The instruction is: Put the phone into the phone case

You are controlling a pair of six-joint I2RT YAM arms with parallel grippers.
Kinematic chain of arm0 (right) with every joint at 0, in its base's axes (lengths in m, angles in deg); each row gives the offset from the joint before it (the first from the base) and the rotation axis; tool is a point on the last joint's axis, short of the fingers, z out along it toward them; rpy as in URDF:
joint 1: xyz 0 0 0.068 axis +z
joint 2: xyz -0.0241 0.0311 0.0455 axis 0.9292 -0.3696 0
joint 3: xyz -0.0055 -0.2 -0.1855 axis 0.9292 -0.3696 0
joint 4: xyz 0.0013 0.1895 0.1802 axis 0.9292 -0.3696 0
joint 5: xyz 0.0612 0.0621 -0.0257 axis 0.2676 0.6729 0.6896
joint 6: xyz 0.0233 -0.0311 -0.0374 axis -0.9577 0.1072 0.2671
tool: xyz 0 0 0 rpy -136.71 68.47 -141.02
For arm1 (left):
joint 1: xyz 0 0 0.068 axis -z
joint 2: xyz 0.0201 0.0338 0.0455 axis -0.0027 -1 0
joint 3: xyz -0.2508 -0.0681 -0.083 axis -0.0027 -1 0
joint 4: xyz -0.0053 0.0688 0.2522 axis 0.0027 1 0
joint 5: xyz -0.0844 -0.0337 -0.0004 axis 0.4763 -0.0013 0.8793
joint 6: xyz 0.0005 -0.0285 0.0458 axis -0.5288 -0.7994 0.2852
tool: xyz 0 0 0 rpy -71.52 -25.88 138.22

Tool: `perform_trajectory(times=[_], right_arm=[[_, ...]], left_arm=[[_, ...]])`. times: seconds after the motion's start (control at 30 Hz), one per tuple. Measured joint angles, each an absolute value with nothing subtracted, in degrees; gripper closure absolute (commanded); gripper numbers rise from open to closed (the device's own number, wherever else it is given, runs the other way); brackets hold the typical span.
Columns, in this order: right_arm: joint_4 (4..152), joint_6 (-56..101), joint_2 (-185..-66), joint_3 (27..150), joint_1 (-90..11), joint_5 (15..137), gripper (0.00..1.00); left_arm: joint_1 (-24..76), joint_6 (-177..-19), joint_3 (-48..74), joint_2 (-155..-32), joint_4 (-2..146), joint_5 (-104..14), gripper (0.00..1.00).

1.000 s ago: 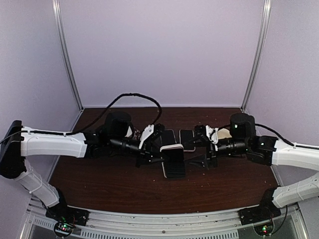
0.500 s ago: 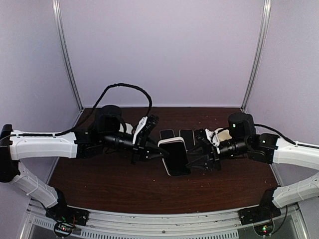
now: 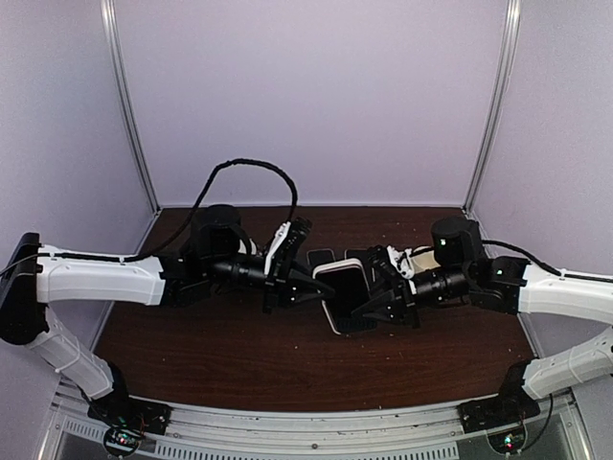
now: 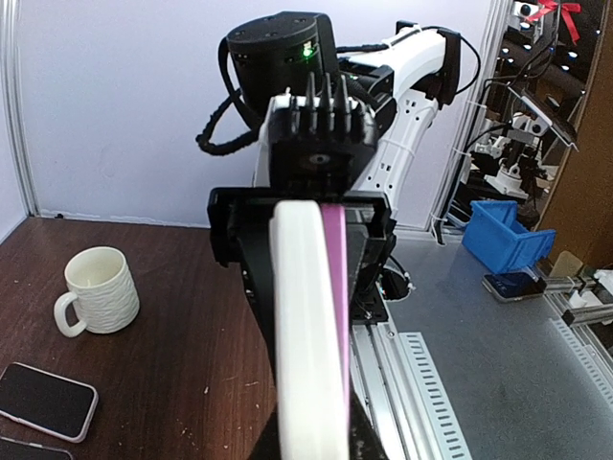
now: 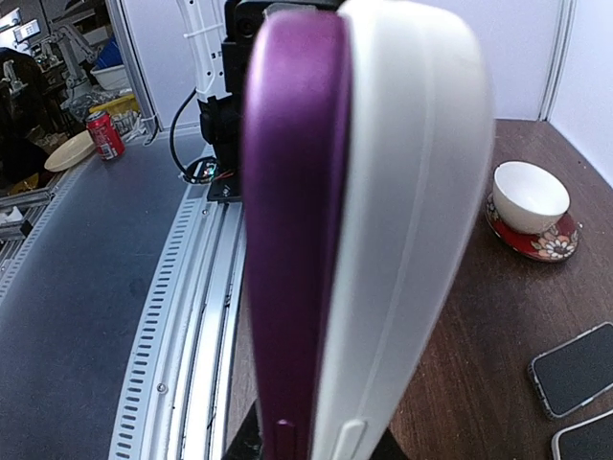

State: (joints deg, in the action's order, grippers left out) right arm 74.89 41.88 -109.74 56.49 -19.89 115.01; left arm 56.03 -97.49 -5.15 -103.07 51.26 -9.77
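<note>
Left pincer (image 3: 308, 287) clamps the white-rimmed black-screened phone (image 3: 347, 293) with a white case (image 5: 287, 240) above the brown counter (image 3: 211, 355), mid-counter. Right pincer (image 3: 379, 297) straddles it. Its grip is unclear, fingertips hidden.

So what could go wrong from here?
1. The phone and case hang in mid-air between the left pincer and right pincer; an uneven squeeze could twist them loose.
2. The phone's purple edge shows beside the white case, so it may not be seated.
3. A drop could hit the spare phones on the table.
</note>
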Motion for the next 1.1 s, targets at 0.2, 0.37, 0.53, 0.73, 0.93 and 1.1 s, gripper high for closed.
perform_trajectory(times=[0.2,0.37,0.53,0.73,0.93,1.1], right_arm=[[73.71,40.81,-109.74,56.49,-19.84,113.00,0.93],[73.32,40.92,-109.65,56.80,-19.73,111.62,0.93],[69.21,39.11,-109.65,58.66,-19.14,108.30,0.95],[60.95,28.53,-110.48,58.94,-19.14,104.69,1.00],[58.04,17.10,-113.28,55.22,-19.14,102.29,1.00],[56.20,12.11,-121.21,54.92,-19.34,101.74,1.00]], left_arm=[[56.09,-98.00,-5.13,-103.68,51.48,-11.32,0.81],[56.60,-98.76,-4.19,-104.25,51.45,-13.16,0.60],[57.80,-99.07,-3.76,-104.14,52.61,-17.24,0.20],[56.77,-99.33,-3.17,-101.21,64.52,-29.46,0.10],[51.13,-100.14,-1.02,-98.65,79.10,-42.07,0.09],[48.92,-100.25,1.97,-98.94,90.14,-49.44,0.09]])
